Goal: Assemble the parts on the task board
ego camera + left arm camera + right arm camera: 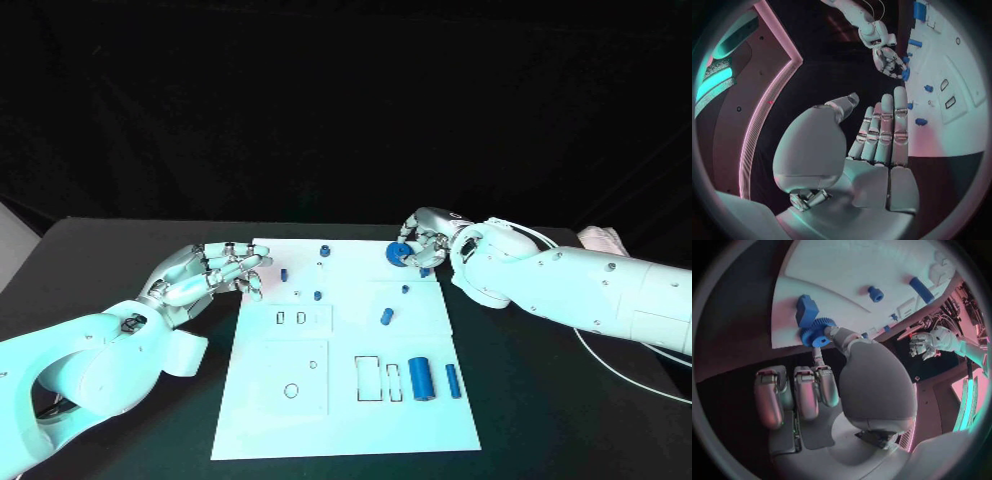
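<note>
The right hand (826, 385) pinches a blue gear (817, 332) at the board's (346, 420) far edge, probably to seat it beside the blue block (806, 310). The left hand (216, 272) hovers open, holding nothing, near the board's left edge.

Task board at mid-table, a robot hand at each far corner

The task board (346, 400) lies on the table (87, 250). The left hand (216, 270) hovers at its far left edge; the right hand (421, 243) holds a gear (398, 253) at the far right edge. Two cylinders (421, 378) lie side by side near the board's right edge, a peg (387, 316) farther back, and small parts (325, 252) stand near the far edge.
</note>
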